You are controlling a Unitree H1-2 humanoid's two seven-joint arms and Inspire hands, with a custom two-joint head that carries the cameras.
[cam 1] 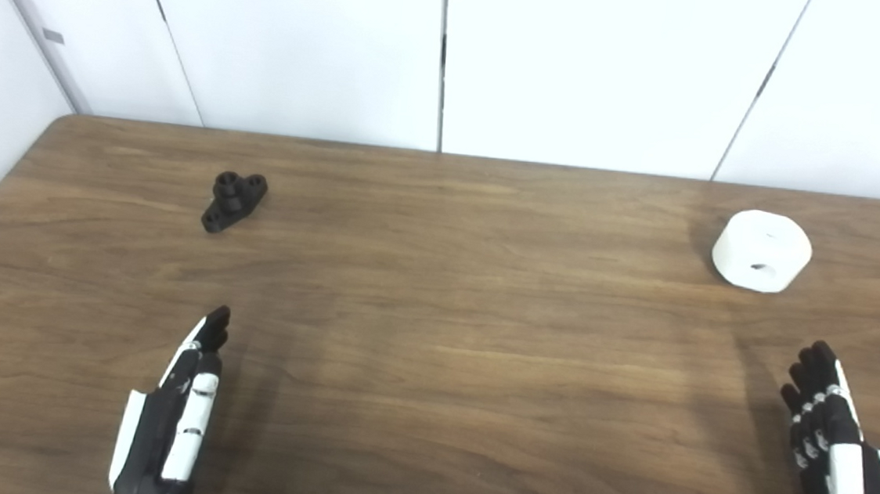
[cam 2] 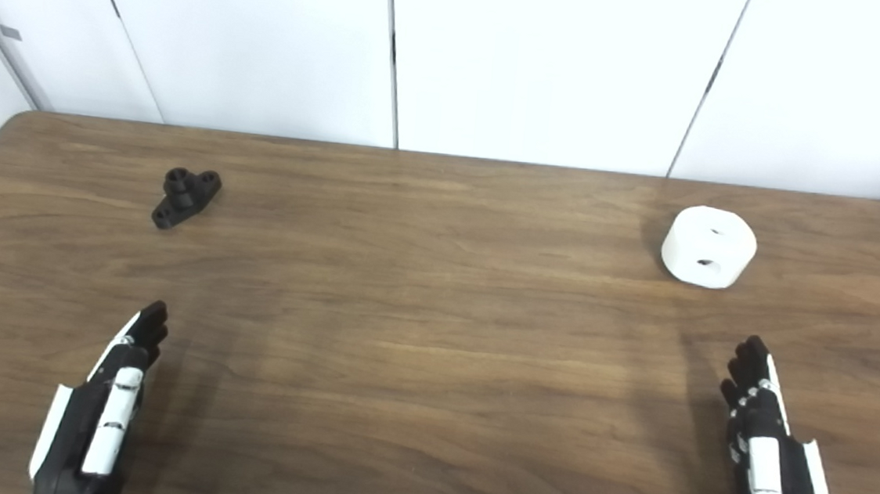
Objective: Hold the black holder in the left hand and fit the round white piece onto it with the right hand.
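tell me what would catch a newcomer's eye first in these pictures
The round white plastic piece stands out brightest, far right on the brown wooden table. Opposite it, far left, lies the small black holder. Nearer the camera, the black-and-white left hand and right hand wait open, touching neither.

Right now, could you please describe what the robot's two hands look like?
Both the left hand and the right hand are glossy black with white panels along the backs and sides. The slender fingers have black tips. No cables or sleeves are visible.
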